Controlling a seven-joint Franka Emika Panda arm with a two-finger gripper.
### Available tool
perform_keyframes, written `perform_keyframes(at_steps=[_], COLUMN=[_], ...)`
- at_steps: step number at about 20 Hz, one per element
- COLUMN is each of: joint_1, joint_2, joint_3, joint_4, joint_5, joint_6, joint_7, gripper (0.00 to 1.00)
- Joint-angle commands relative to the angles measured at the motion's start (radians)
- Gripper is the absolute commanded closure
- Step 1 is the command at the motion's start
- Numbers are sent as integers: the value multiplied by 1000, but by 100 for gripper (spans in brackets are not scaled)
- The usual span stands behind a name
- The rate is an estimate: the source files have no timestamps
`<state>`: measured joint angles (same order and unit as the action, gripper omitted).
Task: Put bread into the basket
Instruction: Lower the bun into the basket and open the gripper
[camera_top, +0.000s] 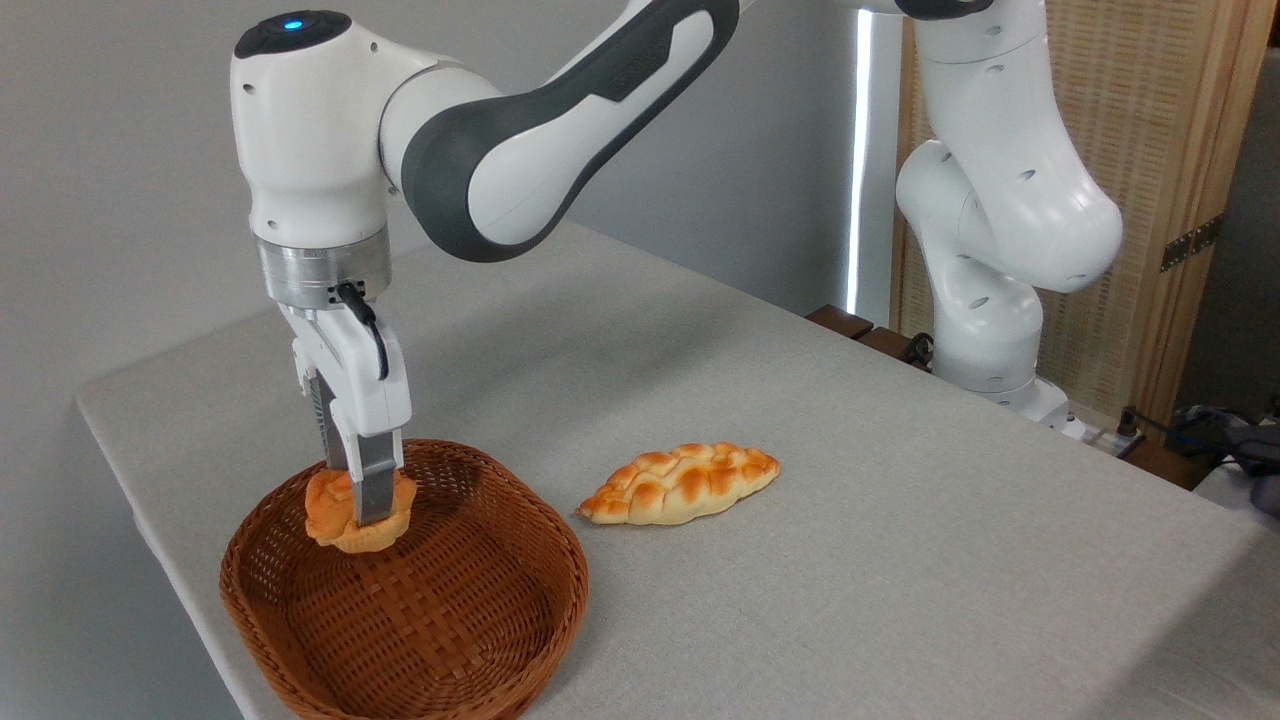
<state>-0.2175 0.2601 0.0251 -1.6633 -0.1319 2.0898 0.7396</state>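
Basket (420, 620) at near left of worktop (900, 560), nothing else in it. Bread (352, 515) hangs over the basket's far-left part, above the weave, not resting. Hand (362, 505) closed on the bread, fingers pinching across its top from above. Bun looks light, probably soft and squashy; the lobed top seems a fair grip spot. Braided loaf (680, 484) lies right of the basket, apart, not obstructing. Arm base far right.

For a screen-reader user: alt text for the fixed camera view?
A white robot arm's end effector grips a small orange bun above the inside of a brown wicker basket on a grey table. A braided loaf lies on the table to its right.
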Motion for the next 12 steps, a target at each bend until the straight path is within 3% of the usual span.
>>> perform_keyframes(at_steps=[1,12], joint_1=[-7,-7], joint_2=[-4,-19], joint_3=[4,2], joint_4=[-7,-4], joint_5=[12,11], joint_6=[16,3], joint_7=[0,-15], gripper=[0,0])
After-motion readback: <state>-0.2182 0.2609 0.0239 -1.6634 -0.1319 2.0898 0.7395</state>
